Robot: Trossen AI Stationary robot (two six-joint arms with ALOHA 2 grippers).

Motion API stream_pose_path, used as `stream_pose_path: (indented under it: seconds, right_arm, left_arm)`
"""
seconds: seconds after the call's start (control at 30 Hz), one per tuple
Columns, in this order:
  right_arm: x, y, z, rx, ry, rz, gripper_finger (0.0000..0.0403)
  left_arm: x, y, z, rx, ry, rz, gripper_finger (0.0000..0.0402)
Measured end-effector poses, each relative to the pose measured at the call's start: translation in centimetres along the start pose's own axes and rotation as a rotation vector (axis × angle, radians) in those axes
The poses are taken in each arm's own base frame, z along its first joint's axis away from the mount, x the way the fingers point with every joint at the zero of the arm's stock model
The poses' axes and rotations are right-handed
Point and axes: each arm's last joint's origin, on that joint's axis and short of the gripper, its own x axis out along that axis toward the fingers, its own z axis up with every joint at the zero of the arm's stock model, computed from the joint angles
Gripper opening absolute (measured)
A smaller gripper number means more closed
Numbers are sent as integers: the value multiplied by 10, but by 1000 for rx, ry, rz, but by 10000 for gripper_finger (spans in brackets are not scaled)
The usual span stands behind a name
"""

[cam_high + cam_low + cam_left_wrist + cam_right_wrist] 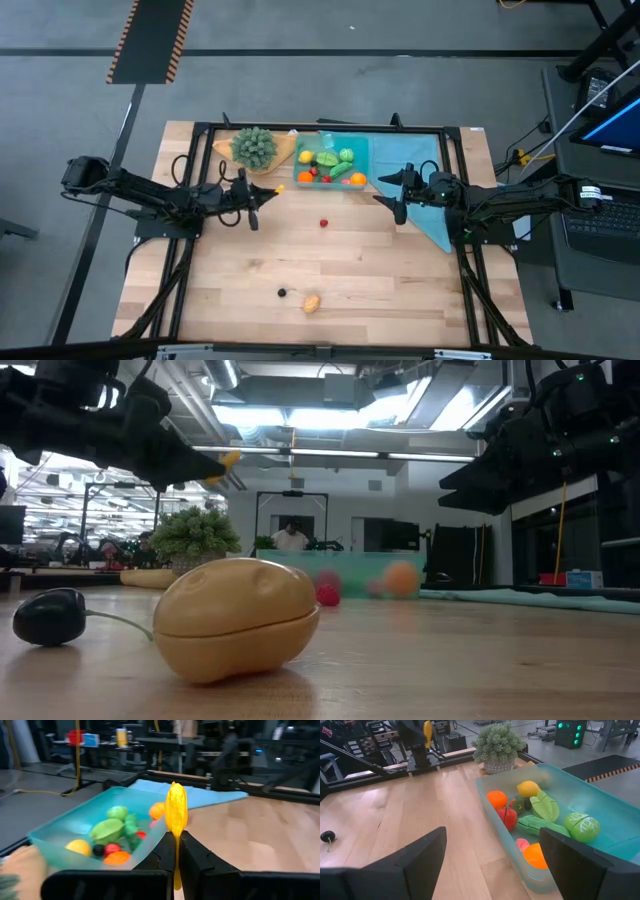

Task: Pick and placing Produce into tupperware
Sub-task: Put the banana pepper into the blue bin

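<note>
The tupperware (pixel 360 150) stands at the table's far middle and holds several toy fruits and vegetables (pixel 111 827). My left gripper (pixel 268 193) hovers just left of it, shut on a yellow piece of produce (pixel 176 807). My right gripper (pixel 492 865) hangs wide open to the right of the tupperware (pixel 615 815), with nothing between its fingers. On the bare table lie a small red piece (pixel 323 223), a dark one with a stem (pixel 50 615) and a tan potato (pixel 235 618). My left gripper pinches the yellow piece by its lower, narrow part (pixel 176 851) between its two fingers. The fingers (pixel 195 855) come nearly level from the table's left side. The rest of the piece sticks out past the fingertips, clear of the table.
A bushy green plant (pixel 255 146) on a tan cloth (pixel 283 150) stands left of the tupperware. A teal cloth (pixel 432 210) lies under my right arm. A black frame (pixel 300 128) borders the table. A person (pixel 290 536) sits far behind it.
</note>
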Motion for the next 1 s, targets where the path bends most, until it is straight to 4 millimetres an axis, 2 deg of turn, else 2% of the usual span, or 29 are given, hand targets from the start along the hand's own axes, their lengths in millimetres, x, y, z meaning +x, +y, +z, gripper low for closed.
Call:
stream_pose_path:
  seconds: [0.23,0.77,1.0]
  right_arm:
    - [0,0,0,0,0,0,320]
    - [0,0,0,-2,-2,-12,320]
    - [0,-1,0,-3,-5,-28,320]
  left_arm:
    - [3,8,1,-7,-2,50,11]
    - [7,20,6,-27,-41,16,3]
    - [18,26,5,-8,-86,-3,5]
